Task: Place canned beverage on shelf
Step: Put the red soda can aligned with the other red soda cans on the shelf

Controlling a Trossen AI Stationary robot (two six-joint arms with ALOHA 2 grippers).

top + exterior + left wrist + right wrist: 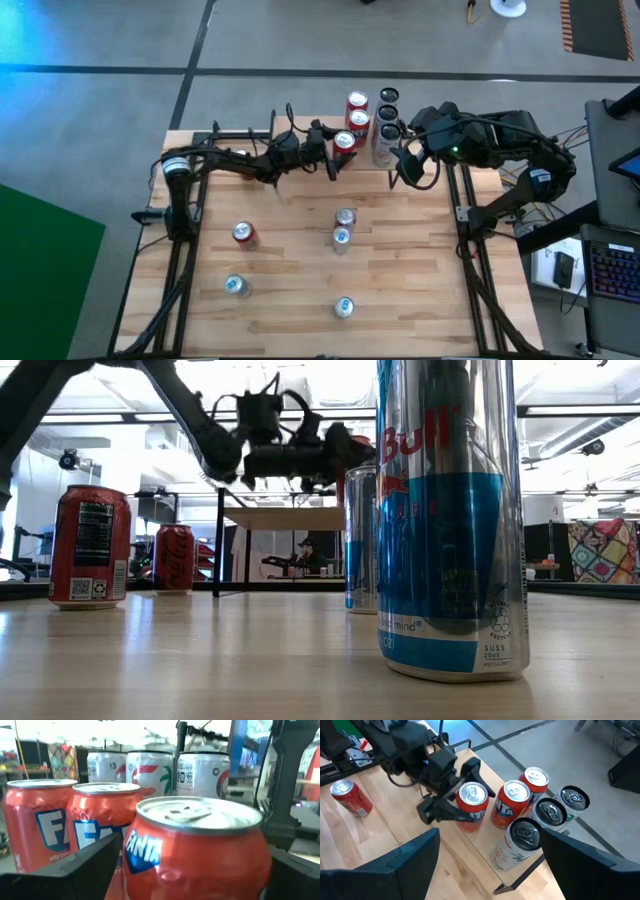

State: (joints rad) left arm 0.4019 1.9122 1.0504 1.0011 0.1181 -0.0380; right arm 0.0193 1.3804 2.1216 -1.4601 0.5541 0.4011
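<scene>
My left gripper (338,158) is open around an orange Fanta can (471,805), which stands upright at the near end of the shelf's light-wood top (482,847). Two more Fanta cans (512,802) stand in a row beyond it. Three white cans (522,842) form a second row beside them. In the low view the shelf (285,518) stands on black legs, with the left gripper (300,460) above it. My right gripper (410,168) is open and empty, above the table by the shelf's near right corner. My left gripper loosely has the Fanta can's side wall (457,815) between its two fingers, one finger (95,862) on each side, at about mid-height. The fingers come level from the table's left. The can is upright; I cannot tell whether its base rests on the shelf top.
On the table's near half stand a red cola can (243,234) and several silver-blue Red Bull cans (342,237), one close to the low camera (450,520). A second red can (175,558) shows in the low view.
</scene>
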